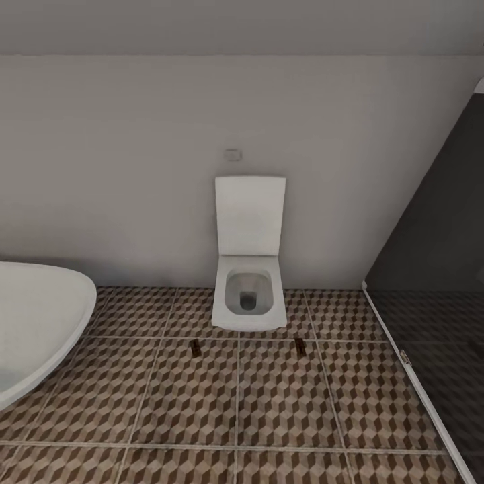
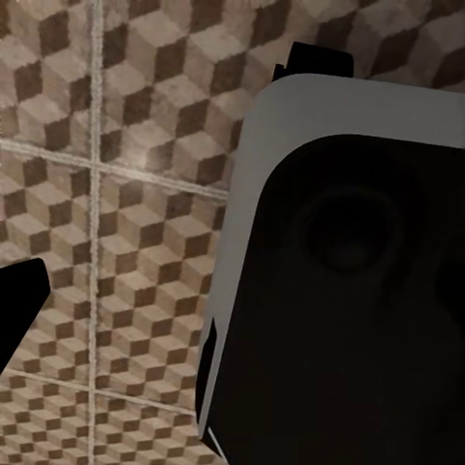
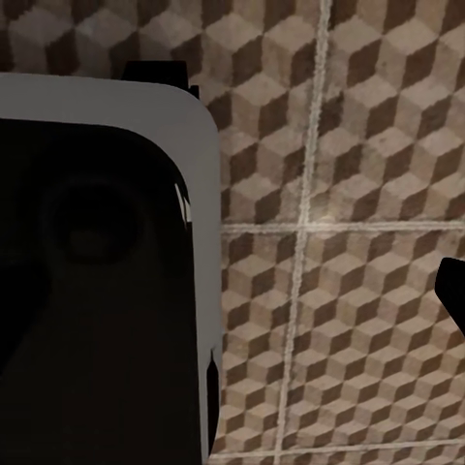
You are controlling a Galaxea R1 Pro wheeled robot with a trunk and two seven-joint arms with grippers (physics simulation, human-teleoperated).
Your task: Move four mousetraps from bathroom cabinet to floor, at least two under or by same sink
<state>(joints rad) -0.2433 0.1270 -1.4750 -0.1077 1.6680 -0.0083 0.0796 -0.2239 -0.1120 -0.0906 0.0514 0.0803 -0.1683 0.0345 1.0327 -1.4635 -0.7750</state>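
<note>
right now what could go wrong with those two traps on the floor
Both mousetraps lie beside the toilet, with no sink in sight, so the sink condition may go unmet. They are small and dark on the busy patterned floor, so the wheeled base could roll over them.

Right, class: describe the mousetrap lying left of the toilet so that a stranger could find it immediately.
Start at the white toilet on the back wall. On the cube-patterned floor before its left corner lies a tiny dark-brown mousetrap; its twin lies by the right corner.
</note>
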